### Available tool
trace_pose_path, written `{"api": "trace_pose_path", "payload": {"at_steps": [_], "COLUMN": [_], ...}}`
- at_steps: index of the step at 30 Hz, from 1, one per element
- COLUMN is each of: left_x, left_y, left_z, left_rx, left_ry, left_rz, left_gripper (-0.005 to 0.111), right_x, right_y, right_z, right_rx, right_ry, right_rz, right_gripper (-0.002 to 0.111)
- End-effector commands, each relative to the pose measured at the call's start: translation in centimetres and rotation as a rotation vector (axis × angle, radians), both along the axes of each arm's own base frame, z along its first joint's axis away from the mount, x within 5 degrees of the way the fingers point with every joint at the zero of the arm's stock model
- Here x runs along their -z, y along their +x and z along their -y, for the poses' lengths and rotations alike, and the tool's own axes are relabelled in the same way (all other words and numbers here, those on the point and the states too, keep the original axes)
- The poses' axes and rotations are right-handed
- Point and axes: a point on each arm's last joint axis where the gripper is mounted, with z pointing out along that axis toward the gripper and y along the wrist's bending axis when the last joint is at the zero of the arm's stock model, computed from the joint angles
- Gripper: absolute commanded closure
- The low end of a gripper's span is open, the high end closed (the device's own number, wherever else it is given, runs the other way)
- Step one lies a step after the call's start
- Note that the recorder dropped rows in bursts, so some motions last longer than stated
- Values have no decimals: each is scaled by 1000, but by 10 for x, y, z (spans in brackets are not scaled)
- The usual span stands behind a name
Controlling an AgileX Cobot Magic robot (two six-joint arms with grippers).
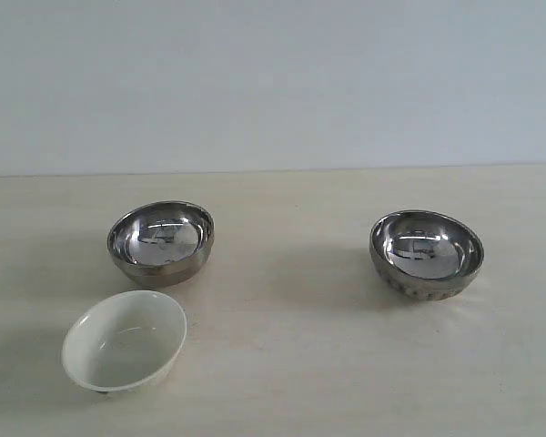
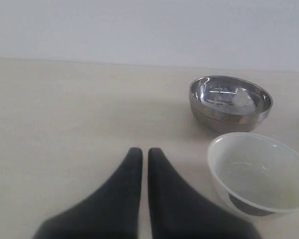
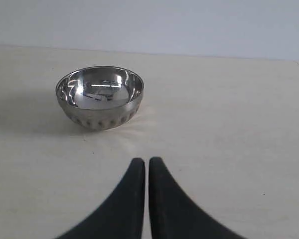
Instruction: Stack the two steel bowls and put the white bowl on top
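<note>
Two steel bowls stand apart on the table. The smooth steel bowl [image 1: 160, 241] [image 2: 230, 102] is at the left, the ribbed steel bowl [image 1: 427, 254] [image 3: 99, 97] at the right. The white bowl [image 1: 125, 340] [image 2: 259, 173] rests just in front of the smooth one. Neither arm shows in the exterior view. My left gripper [image 2: 145, 151] is shut and holds nothing, short of the white bowl and to its side. My right gripper [image 3: 146, 161] is shut and holds nothing, some way back from the ribbed bowl.
The pale wooden table [image 1: 291, 364] carries only the three bowls. A plain light wall [image 1: 273, 82] stands behind its far edge.
</note>
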Motion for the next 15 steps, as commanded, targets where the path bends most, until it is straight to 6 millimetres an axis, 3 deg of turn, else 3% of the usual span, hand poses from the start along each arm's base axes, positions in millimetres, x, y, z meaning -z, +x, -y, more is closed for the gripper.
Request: {"api": "trace_pose_path", "payload": {"at_steps": [1,7,15], "left_x": [0,0,0], "left_y": [0,0,0], "left_z": [0,0,0], "left_rx": [3,3,3], "left_ry": [-5,-5,-5], "left_rz": [9,9,9], "left_gripper": [103,103,103], "right_x": [-1,-12,-52], "right_y": [0,2,-3], "right_z": [0,0,-1], "right_rx": [-4,-7,-20], "right_ry": [-15,-3,55], "right_rz": [18,141,583], "right_gripper": [108,108,108]}}
